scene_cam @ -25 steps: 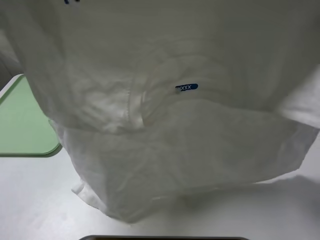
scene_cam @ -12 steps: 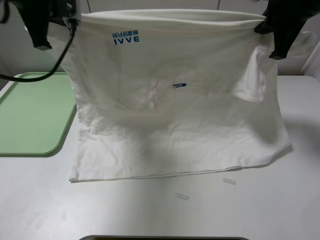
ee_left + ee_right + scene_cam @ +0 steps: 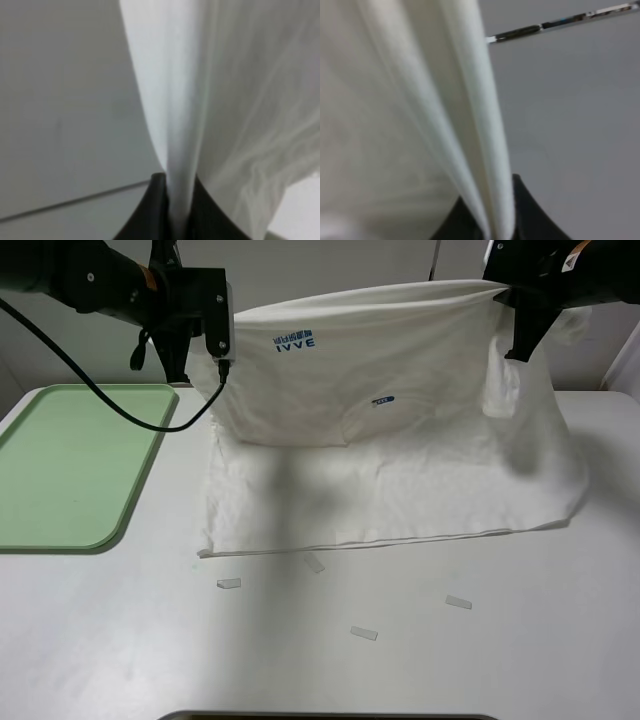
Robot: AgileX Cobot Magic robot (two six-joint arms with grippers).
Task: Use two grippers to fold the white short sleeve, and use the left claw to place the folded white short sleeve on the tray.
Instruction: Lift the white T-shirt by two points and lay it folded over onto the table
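Both wrist views are blurred. The left claw (image 3: 176, 205) and right claw (image 3: 492, 220) each pinch the lifted top edge of the white short sleeve (image 3: 400, 470), which is just right of the tray (image 3: 60, 545). The blue print (image 3: 296, 342) reads "IVVE"; the neck label (image 3: 383, 400) is too small to read.

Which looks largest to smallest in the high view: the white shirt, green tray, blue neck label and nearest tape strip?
Largest: white shirt
Then: green tray
Last: tape strip and neck label, too alike to rank.
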